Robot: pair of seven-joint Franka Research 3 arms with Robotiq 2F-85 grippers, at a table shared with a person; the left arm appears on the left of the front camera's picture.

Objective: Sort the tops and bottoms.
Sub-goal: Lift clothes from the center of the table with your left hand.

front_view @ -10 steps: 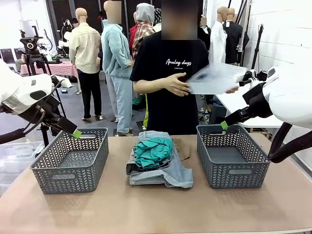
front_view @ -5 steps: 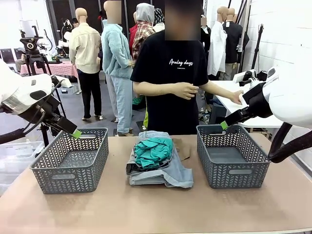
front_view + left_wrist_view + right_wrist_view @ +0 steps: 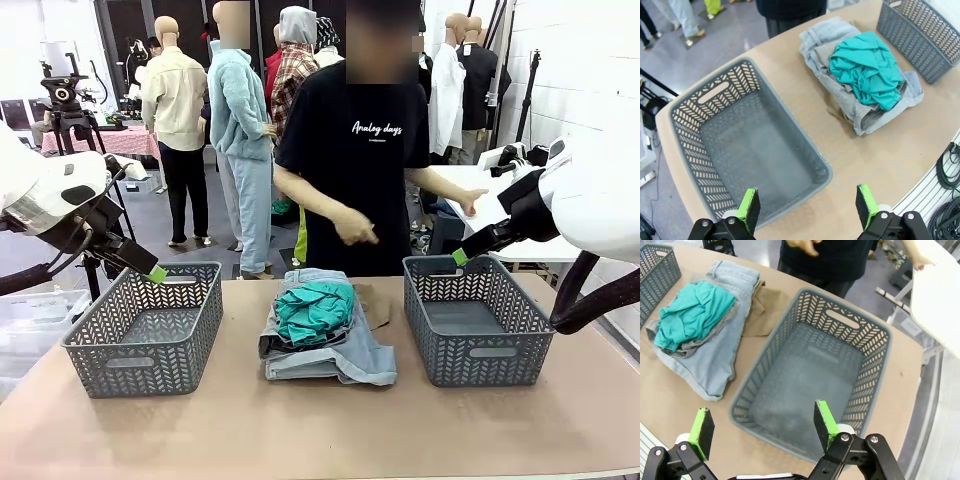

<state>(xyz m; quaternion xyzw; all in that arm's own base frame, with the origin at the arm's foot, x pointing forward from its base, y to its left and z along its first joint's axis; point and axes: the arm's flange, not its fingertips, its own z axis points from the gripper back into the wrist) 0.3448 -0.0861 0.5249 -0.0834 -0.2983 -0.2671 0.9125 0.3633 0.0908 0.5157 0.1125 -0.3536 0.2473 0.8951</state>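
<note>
1. Teal top (image 3: 315,310) lies over the pile, so the grey top (image 3: 852,107) under it shows just a strip, its shape impossible to tell.
2. Tan top (image 3: 767,307) pokes out at the pile's side, the rest buried.
3. Denim shorts (image 3: 715,365) have their middle covered by the tops.
4. Right basket (image 3: 910,35) is cut by the left wrist view's corner, and left basket (image 3: 657,270) by the right wrist view's corner.
5. Person's hand (image 3: 802,245) is clipped by the top edge and blurred.
6. The fine line under the T-shirt (image 3: 350,170) print is too small to read.
</note>
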